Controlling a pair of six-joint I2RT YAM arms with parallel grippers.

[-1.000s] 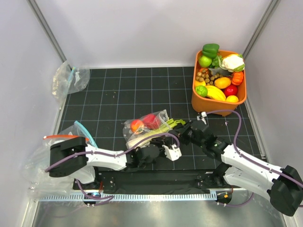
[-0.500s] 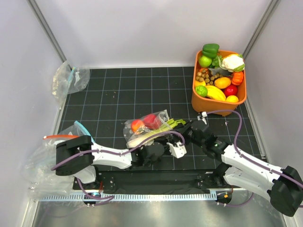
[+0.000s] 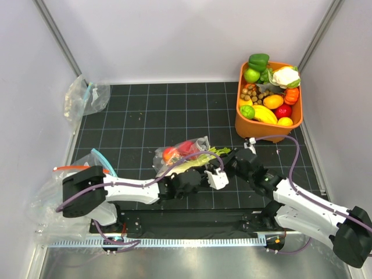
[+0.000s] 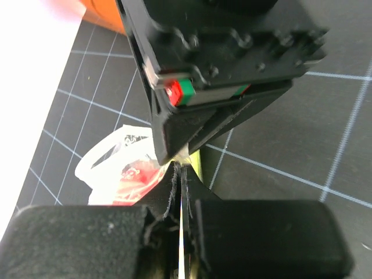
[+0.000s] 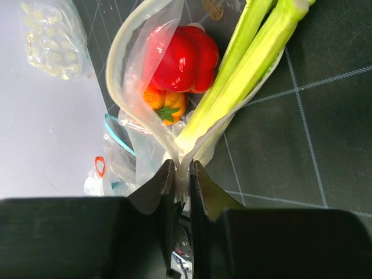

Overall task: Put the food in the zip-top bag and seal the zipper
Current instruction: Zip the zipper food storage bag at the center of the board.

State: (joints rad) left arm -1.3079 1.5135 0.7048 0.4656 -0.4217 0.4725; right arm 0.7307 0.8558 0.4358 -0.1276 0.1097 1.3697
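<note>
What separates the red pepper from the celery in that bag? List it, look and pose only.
Colour: the red pepper is glossy red; the celery is pale green.
Shape: the red pepper is short, rounded and lobed; the celery is long and narrow.
Pose: the red pepper sits against a small orange toy; the celery runs along the zip-top bag side, one end near the right tool pinch.
Shared: both sit in the clear zip-top bag.

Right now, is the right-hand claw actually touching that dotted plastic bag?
Touching. The right wrist view shows the right gripper pinched shut on the zip-top bag at its mouth edge.
</note>
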